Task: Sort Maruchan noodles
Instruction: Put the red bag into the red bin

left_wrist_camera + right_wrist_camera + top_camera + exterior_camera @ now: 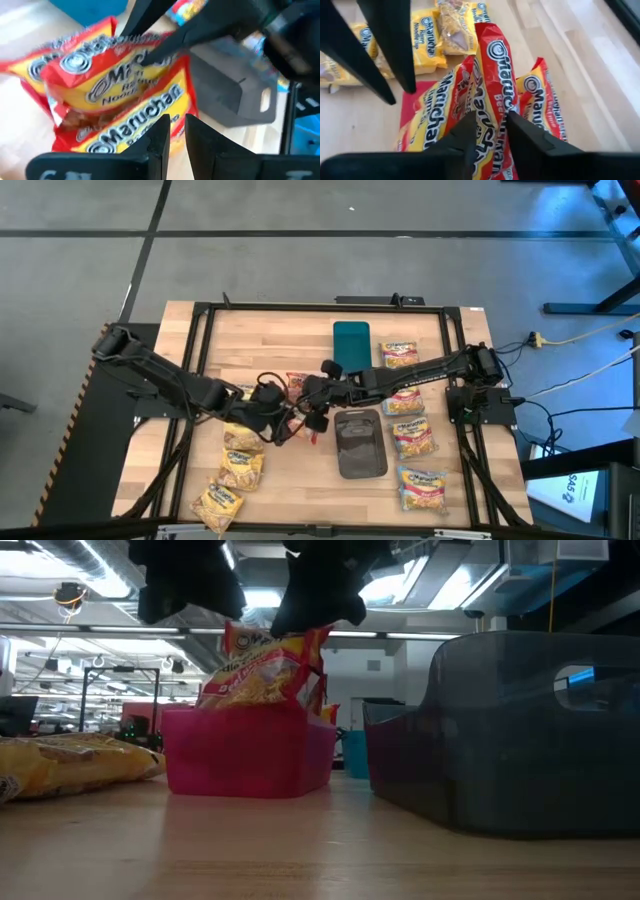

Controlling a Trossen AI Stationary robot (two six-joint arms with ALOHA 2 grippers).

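Several red Maruchan packets stand on edge in a pink tray, left of the table's middle. My right gripper reaches in from the right and is part open around one red packet. My left gripper hovers just beside these packets, its fingers almost together with nothing between them. Yellow packets lie toward the near left. Blue-and-pink packets lie in a row on the right. My right gripper has the upper edge of one red packet between its two parted fingers, coming from above and slanting from the table's right. The packet stands upright below the fingers, and its lower part sits in the pink tray among the other red packets.
A grey tray lies right of the grippers, near the table's middle, and a teal tray lies toward the far edge. The two arms stand close together over the pink tray. Bare wood shows along the far left.
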